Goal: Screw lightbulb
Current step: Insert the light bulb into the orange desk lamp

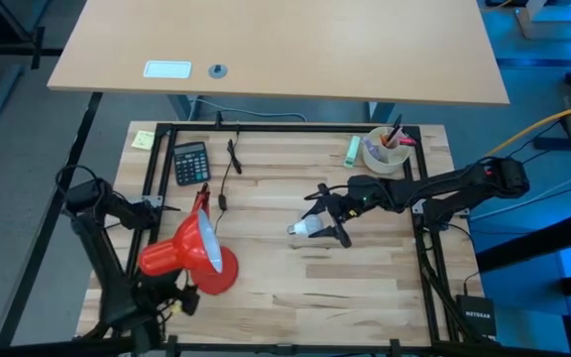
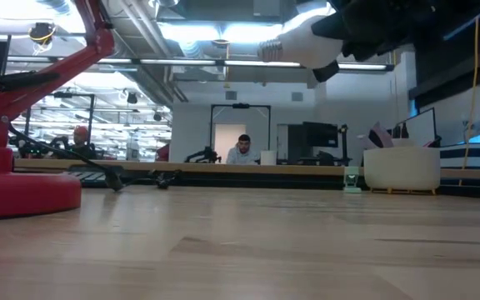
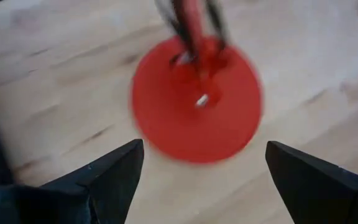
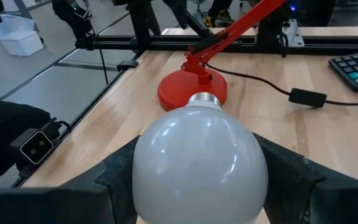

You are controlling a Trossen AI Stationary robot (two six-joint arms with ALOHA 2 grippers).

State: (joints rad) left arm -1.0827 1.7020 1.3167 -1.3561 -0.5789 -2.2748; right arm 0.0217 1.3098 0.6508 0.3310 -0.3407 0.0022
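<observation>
The lightbulb (image 4: 197,165), white with a silvery screw base (image 4: 202,99), sits in my right gripper (image 1: 317,226), high above the table's middle in the low view (image 2: 294,42). The red desk lamp stands at the near left on its round base (image 1: 218,272). Its arm rises toward the far side and its shade (image 1: 171,253) hangs over the table. My left gripper (image 1: 176,296) hovers open by the lamp's base (image 3: 197,99) with nothing between its fingers (image 3: 114,171). My right gripper pinches the bulb's rounded glass body (image 4: 166,180) between its two fingers, one on each side. The fingers come nearly level from the table's right. The bulb is lifted clear, and its screw base points away toward the table's left and the lamp.
A black calculator (image 1: 191,162), a yellow note (image 1: 143,139) and the lamp's cord with its switch (image 1: 228,169) lie at the far left. A white bowl of pens (image 1: 387,151) and a green item (image 1: 351,149) stand far right. Black frame rails (image 1: 285,127) ring the table.
</observation>
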